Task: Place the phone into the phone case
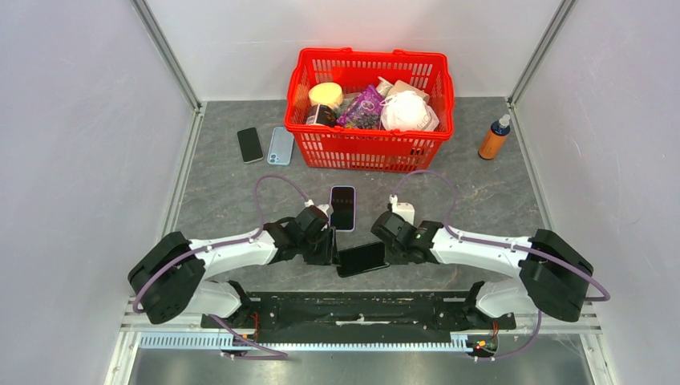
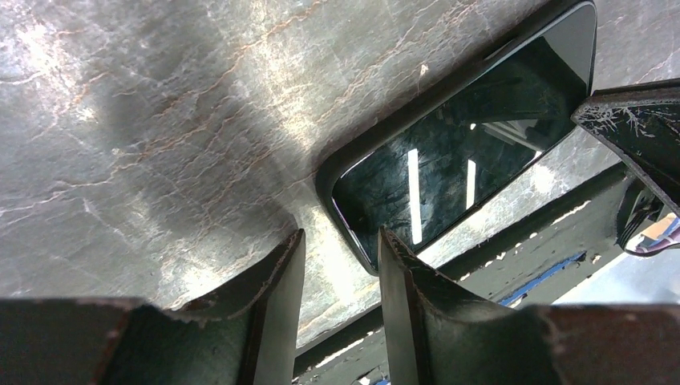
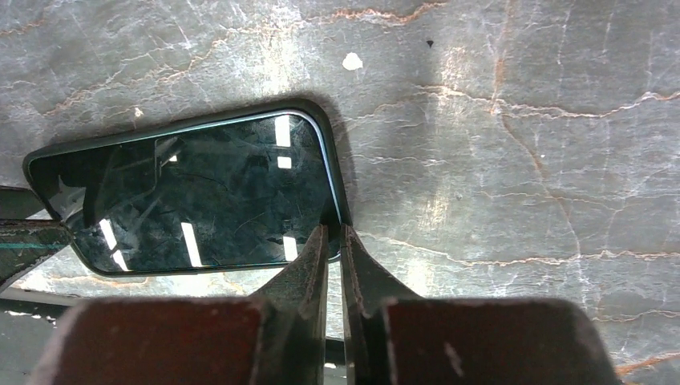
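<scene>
A black phone (image 1: 361, 258) lies flat, screen up, near the table's front edge, sitting inside a dark case whose rim (image 3: 333, 160) shows around it. My left gripper (image 1: 327, 245) is at the phone's left end, jaws a little apart and empty (image 2: 341, 237); its right finger touches the phone's corner (image 2: 365, 241). My right gripper (image 1: 383, 241) is at the phone's right end, jaws nearly together (image 3: 335, 228), tips down on the corner of the phone and case. The phone also shows in the left wrist view (image 2: 473, 152) and in the right wrist view (image 3: 192, 192).
A second phone with a pale rim (image 1: 342, 207) lies just behind the grippers. A black phone (image 1: 250, 144) and a light blue case (image 1: 281, 145) lie at the back left. A red basket (image 1: 369, 151) of items stands behind, and an orange bottle (image 1: 494, 138) at the back right.
</scene>
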